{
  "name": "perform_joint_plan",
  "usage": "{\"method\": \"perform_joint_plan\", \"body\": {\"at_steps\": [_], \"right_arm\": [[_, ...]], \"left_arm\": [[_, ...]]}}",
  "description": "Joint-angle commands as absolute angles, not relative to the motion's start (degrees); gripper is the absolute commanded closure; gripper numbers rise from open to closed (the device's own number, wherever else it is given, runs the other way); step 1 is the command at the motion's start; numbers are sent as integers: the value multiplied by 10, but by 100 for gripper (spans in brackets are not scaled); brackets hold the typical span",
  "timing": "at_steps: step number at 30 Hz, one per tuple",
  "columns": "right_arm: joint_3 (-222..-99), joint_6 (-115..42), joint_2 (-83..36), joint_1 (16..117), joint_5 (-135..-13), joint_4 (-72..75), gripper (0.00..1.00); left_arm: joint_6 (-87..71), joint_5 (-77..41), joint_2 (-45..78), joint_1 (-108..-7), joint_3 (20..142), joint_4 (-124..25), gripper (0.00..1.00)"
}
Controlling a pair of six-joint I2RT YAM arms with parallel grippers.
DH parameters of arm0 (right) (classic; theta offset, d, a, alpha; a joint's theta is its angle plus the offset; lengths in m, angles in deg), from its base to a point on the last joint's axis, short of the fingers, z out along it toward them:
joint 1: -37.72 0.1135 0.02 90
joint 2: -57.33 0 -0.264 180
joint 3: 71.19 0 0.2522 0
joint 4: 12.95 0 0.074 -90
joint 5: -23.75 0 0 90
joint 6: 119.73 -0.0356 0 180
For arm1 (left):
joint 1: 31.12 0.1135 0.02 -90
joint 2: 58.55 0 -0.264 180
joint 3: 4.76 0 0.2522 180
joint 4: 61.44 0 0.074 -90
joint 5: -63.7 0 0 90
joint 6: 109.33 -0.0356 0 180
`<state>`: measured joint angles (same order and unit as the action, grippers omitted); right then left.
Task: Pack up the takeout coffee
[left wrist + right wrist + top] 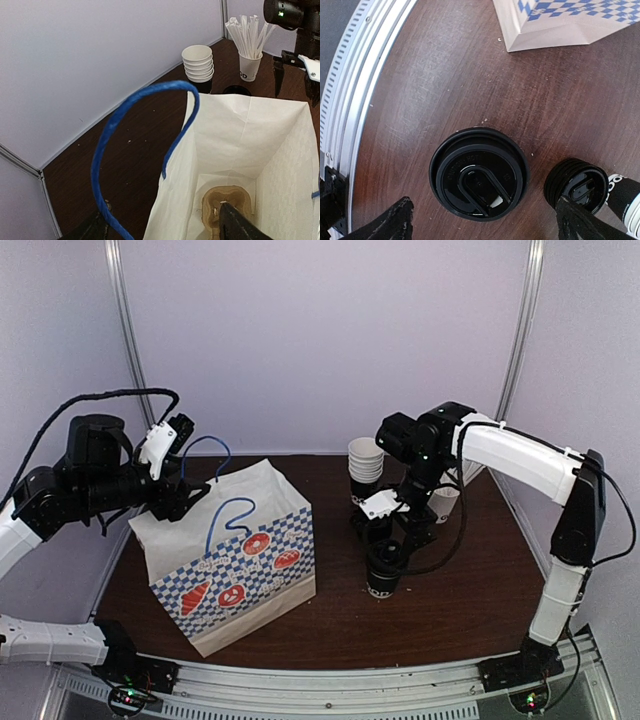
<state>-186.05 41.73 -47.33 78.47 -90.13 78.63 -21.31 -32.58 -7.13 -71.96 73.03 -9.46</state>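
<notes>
The takeout coffee (385,575) stands upright on the dark wooden table (460,610), right of centre, with its black sip lid (479,173) pressed on. Its long axis is vertical. The right gripper (484,200) hangs directly above it and looks straight down that axis. In the right wrist view the lid sits centred between the two fingers (395,220), one on each side and both clear of the rim. The jaws are spread wide and hold nothing. Judging from this, the coming move turns on a straight descent, so that the fingers pass the lid's edge and close on the cup wall below it. No sideways correction looks needed.

A short stack of bare lids (577,184) lies just beside the coffee, close to one finger, and that finger could catch it on the way down.

The checkered paper bag (235,560) stands to the cup's left, near but not touching. Its mouth is open, and a cardboard cup carrier (225,200) lies at the bottom. The left gripper (161,212) is at the bag's far rim by the blue handle (125,107). Its fingers are apart, one inside and one outside the wall, and they are not clamped on the paper. The right arm is by far the nearer to the coffee.

Behind the coffee are a stack of paper cups (365,460) and a white cup of straws (248,50).
</notes>
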Motion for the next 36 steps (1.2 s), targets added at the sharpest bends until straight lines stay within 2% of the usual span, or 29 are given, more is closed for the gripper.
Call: {"method": "perform_joint_plan", "body": {"at_steps": [1, 15, 36], "right_arm": [[-1879, 494, -484, 792, -883, 833, 0], [-1874, 482, -530, 805, -864, 805, 0], [-1819, 485, -519, 821, -833, 776, 15]], "left_arm": [[-202, -325, -90, -716, 718, -93, 26], [-204, -330, -92, -716, 714, -87, 26], [-200, -328, -98, -715, 704, -89, 26]]}}
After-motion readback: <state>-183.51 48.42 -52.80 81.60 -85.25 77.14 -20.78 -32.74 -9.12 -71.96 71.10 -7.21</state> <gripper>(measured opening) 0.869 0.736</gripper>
